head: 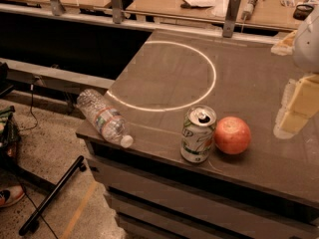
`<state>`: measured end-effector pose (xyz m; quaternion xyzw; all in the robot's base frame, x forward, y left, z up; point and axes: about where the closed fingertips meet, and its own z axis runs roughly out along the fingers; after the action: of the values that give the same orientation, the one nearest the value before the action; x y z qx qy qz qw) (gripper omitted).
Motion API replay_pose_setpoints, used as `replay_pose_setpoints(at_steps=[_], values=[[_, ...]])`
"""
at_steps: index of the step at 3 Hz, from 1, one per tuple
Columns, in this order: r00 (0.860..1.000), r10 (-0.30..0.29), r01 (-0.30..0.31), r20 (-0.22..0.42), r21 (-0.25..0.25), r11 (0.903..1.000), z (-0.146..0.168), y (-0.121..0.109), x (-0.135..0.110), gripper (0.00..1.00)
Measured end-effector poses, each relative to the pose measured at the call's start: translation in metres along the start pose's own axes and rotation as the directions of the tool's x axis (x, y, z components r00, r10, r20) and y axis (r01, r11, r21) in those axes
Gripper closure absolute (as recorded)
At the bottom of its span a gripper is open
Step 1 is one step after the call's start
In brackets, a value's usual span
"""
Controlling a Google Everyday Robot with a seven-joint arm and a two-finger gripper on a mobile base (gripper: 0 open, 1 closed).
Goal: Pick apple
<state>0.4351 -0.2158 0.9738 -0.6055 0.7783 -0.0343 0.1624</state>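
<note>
Since nothing's grasped yet, I'd call the pick barely started: approach, closing & lift are all left. Nearest me, by the front edge of the table, the apple sits just beside the soda can, can on its left in view. A water bottle lies on its side at the left corner. Farther back, at the right edge of view, the gripper hangs over the tabletop, well apart from the apple, beyond & to its right. Its fingers look spread w/ nothing btw them, though they're partly cut off.
</note>
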Motion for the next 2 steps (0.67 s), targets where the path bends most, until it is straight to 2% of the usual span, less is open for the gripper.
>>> replay_pose_setpoints(at_steps=[1,2], values=[[1.0,-0.008,0.008,0.007,0.001,1.0,0.002,0.005,0.0,0.0],[0.997,-0.054,0.056,0.057,-0.034,0.9978,0.026,0.023,-0.01,0.0]])
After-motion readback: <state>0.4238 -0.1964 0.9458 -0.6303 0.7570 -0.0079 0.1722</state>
